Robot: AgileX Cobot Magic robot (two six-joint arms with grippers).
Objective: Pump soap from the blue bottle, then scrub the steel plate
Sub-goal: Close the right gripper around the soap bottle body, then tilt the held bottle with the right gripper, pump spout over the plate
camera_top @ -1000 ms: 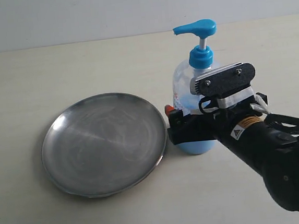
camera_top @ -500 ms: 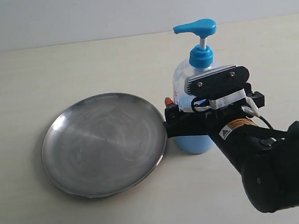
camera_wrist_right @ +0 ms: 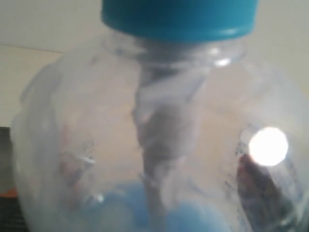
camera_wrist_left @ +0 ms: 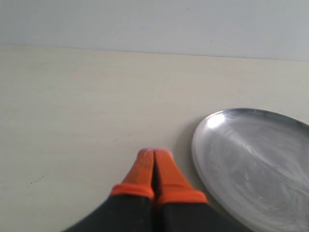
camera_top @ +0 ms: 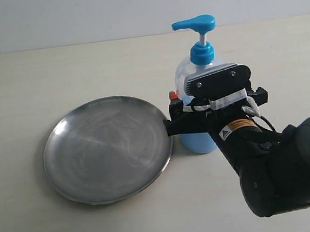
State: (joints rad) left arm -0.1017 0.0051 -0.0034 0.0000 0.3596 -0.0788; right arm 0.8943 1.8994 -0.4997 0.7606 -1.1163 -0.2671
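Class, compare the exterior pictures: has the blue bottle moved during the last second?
Yes. The blue bottle has shifted slightly left, closer to the steel plate, which has stayed where it was.

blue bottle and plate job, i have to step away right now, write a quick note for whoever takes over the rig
Right gripper: closed around the body of the blue bottle, which is upright beside the steel plate.
Left gripper: shut, empty, well above the table, off to the plate's left.
Done: bottle gripped only. Pump head is up; soap shows only inside the bottle.
Left: pump soap, then scrub the plate.
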